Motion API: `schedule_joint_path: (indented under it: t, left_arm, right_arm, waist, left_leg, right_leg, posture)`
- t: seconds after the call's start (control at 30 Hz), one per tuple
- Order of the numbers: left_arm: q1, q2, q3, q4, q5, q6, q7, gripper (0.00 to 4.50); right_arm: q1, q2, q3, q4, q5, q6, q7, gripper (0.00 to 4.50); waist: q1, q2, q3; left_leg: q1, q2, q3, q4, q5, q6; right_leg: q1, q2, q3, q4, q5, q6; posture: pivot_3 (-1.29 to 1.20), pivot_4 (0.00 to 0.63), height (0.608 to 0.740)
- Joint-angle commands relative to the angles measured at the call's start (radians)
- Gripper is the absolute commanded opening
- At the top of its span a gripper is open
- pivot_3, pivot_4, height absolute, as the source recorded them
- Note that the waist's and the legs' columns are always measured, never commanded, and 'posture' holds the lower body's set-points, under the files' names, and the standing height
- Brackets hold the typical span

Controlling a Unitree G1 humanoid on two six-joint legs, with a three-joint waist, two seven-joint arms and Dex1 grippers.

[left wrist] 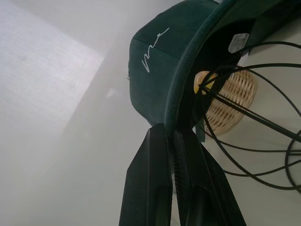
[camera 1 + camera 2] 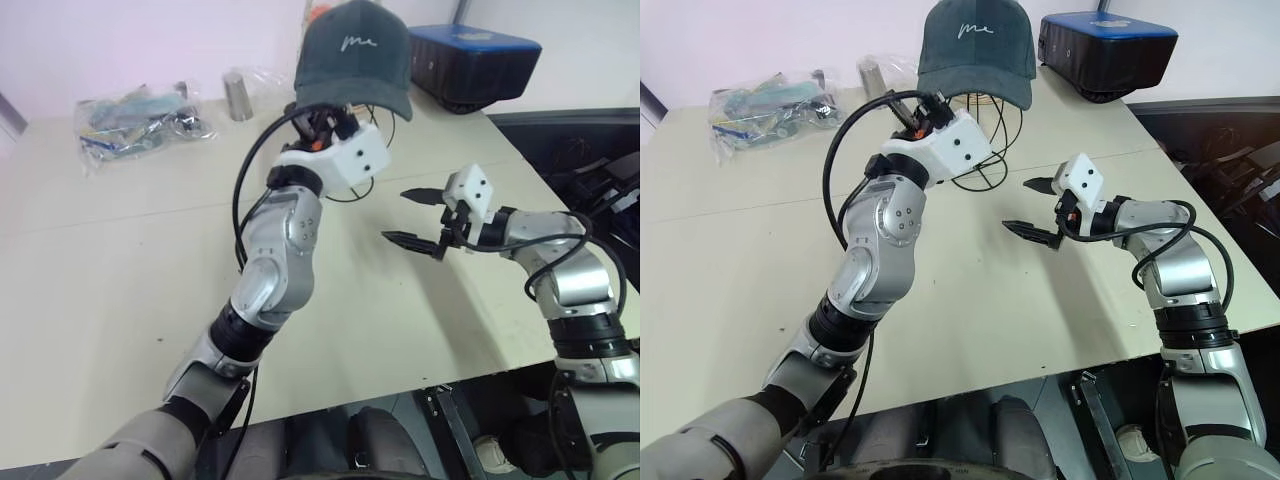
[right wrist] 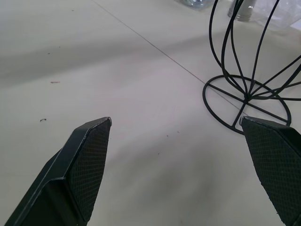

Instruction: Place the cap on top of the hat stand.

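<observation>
the cap, dark teal with white script on the front, sits over the crown of the hat stand at 12 o'clock on the counter, brim toward 6 o'clock. whether its weight rests on the wires yet or hangs from the grip i cannot tell. left tool clenched on the cap's lower edge, fingers pinching the fabric just beside the wire hoops. a woven basket shows through the hoops behind.

right tool released, jaws wide apart, low over the counter at 3 o'clock of the stand's ring base, apart from it.

judgement: the step in hand is seating the cap. do it well by settling the crown square on the top hoops before letting go, then opening the fingers without dragging the edge sideways; the light wire stand may tip or slide.

plastic bag at 10 o'clock; blue box at 2 o'clock.
</observation>
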Motion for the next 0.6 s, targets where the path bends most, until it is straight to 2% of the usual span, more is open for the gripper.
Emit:
schedule_joint_path:
  t: [0.03,0.6]
  left_arm:
    - [0.005,-0.006,-0.012,-0.062,0.023,-0.010,-0.012,0.12]
    - [0.128,0.010,-0.073,-0.139,0.091,-0.069,-0.036,0.12]
  right_arm:
    - [-0.025,-0.007,-0.016,-0.011,-0.001,-0.012,0.004,4.50]
    - [-0.043,-0.009,-0.005,-0.006,-0.005,0.001,0.029,4.50]
  waist:
    - [0.000,0.000,0.000]
    - [0.000,0.000,0.000]
  left_leg:
    - [0.000,0.000,0.000,0.000,0.000,0.001]
    - [0.000,0.000,0.000,0.000,-0.002,0.003]
  right_leg:
    - [0.000,0.000,0.000,0.000,0.000,0.000]
    - [0.000,0.000,0.000,0.000,0.000,0.000]
  posture:
    - [0.00,0.150,0.740]
    - [0.00,0.150,0.740]
